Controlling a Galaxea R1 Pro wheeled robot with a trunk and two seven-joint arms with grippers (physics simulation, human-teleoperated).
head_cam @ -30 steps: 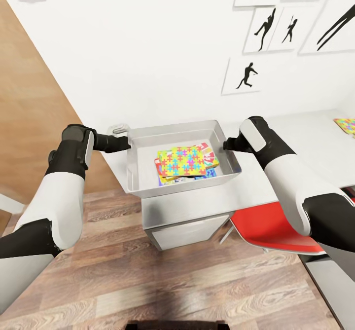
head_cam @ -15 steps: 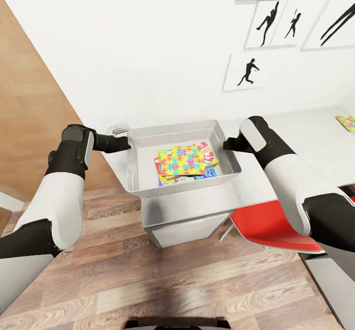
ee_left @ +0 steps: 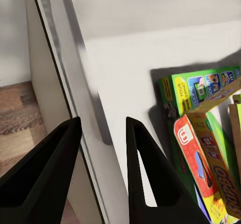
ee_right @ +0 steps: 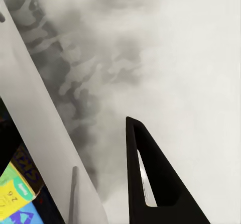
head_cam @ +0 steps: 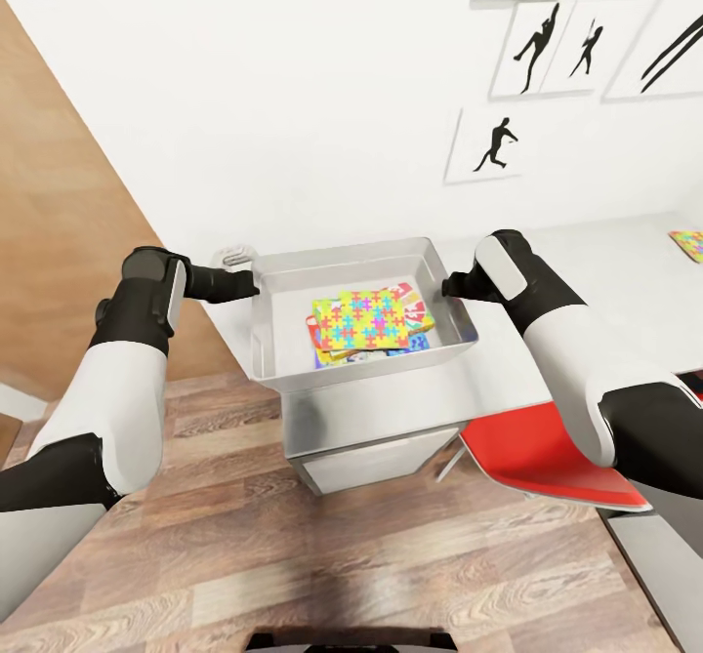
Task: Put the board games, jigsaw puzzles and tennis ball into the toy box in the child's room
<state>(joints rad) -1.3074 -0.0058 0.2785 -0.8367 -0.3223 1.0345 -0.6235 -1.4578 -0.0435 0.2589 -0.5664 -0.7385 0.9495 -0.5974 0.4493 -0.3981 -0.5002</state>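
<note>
Both grippers, left gripper and right gripper, clasped the toy box rims; a jigsaw puzzle partly hid the board games beneath.

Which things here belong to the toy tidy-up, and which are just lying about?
Job:
toy box, held at both ends
jigsaw puzzle on top inside it
board games under it
second jigsaw puzzle on the table

Lying about:
red chair
wall prints
</note>
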